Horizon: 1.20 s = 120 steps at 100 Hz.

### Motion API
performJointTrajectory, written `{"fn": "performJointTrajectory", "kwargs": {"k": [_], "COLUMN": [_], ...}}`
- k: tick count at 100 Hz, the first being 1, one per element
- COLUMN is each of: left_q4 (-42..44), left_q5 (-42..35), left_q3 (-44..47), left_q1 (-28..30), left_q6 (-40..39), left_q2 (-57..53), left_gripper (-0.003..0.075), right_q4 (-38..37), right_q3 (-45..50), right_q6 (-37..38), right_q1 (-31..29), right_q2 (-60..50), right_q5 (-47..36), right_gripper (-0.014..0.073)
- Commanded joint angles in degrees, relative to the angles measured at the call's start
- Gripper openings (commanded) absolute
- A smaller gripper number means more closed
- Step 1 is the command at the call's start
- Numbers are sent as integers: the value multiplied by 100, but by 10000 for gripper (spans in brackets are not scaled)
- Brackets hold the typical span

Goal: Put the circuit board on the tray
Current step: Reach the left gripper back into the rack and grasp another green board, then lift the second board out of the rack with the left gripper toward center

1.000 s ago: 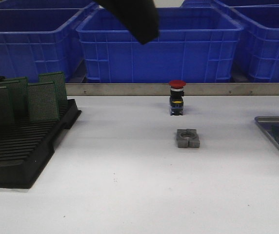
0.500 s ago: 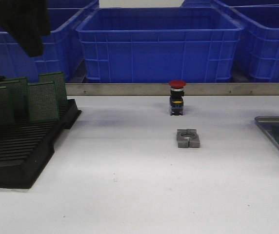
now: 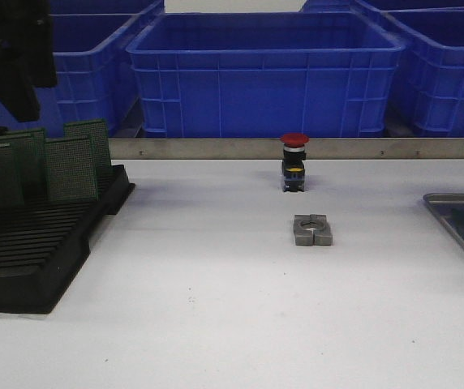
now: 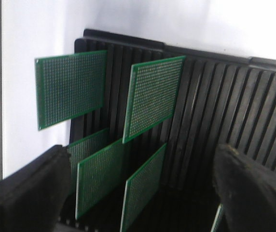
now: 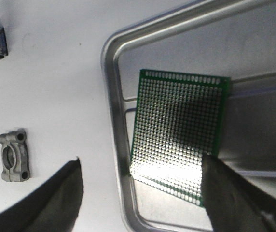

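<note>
A green circuit board [image 5: 179, 145] lies flat in the grey metal tray [image 5: 111, 96], near its corner. The tray also shows at the right edge of the front view [image 3: 451, 212]. My right gripper [image 5: 143, 203] is open and empty, above the tray's rim and the board's near edge. Several more green circuit boards [image 4: 152, 96] stand upright in the black slotted rack [image 4: 215, 111] at the table's left [image 3: 45, 251]. My left gripper [image 4: 138, 200] is open and empty, above the rack; its arm [image 3: 13, 57] shows at the top left of the front view.
A red-capped push button [image 3: 294, 162] stands at the table's middle back. A small grey metal clamp block [image 3: 312, 229] lies in front of it, also in the right wrist view [image 5: 15, 154]. Blue crates [image 3: 264, 73] stand behind a metal rail [image 3: 297, 148].
My left arm has swung from the top centre of the front view to the top left, over the rack. The right arm and tray have not moved.
</note>
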Motion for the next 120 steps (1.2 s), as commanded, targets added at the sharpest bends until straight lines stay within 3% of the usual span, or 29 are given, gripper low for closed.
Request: {"fn": "performJointTrajectory", "kwargs": {"k": [1,53,120], "left_q4": [-174,-415,-668], "left_q5": [-176,-629,-426], "left_q3": [-182,-182,-182], "left_q1": [15,15,15], "left_q6": [107,359,359], "left_q2": [-216,213,725], "left_gripper": [568,568,564], "right_q4": [224,224,224], "right_q3": [-145,-145,-145], "right_q6": [-68,-68,-68], "right_q1": [-38,-38,-38], "right_q2": [-258,-258,-258], "right_q5": [148,159,194], "right_gripper": [533,533,533]}}
